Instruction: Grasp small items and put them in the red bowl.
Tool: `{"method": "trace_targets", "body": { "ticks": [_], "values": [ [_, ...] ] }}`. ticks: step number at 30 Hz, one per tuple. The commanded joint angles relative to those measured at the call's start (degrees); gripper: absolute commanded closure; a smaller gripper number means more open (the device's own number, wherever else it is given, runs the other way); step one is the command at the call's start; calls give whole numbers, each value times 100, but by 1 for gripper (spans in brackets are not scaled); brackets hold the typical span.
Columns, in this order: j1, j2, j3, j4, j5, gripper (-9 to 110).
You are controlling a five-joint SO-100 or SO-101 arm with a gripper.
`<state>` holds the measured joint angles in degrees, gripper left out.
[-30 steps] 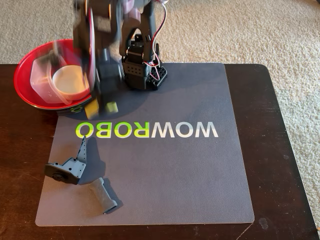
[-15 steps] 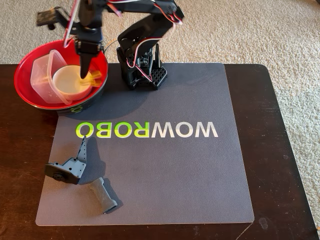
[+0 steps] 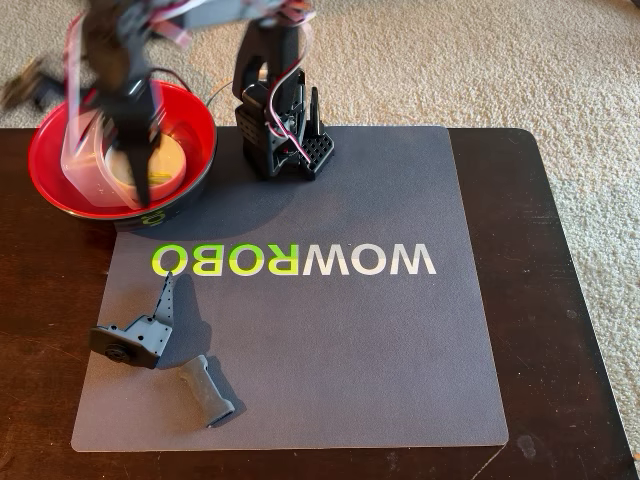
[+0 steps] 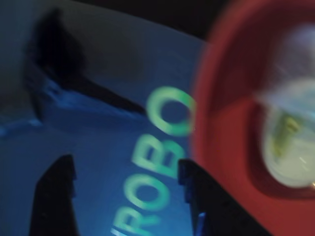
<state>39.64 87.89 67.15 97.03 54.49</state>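
Gripper (image 4: 125, 191) spread wide, empty, blurred above red bowl (image 3: 190, 110); yellow clip (image 4: 285, 132) in cream round dish (image 4: 290, 167); bracket (image 3: 140, 330) on mat (image 3: 400, 340)

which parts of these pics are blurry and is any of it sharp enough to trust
Fixed view: the arm and gripper over the red bowl are smeared by motion; the mat, the pointed bracket and the ribbed bar are crisp. Wrist view: everything is soft with a blue cast, though the open jaws, the bowl and a yellowish thing in the cream dish can be made out.
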Motion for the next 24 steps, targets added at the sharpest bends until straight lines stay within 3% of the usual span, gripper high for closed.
{"method": "trace_targets", "body": {
  "ticks": [1, 12, 24],
  "values": [
    [-158, -2303, -3129, 70, -510, 74],
    [-149, -4526, -5054, 53, -536, 74],
    [-949, -5432, -5520, 79, 97, 74]
  ]
}}
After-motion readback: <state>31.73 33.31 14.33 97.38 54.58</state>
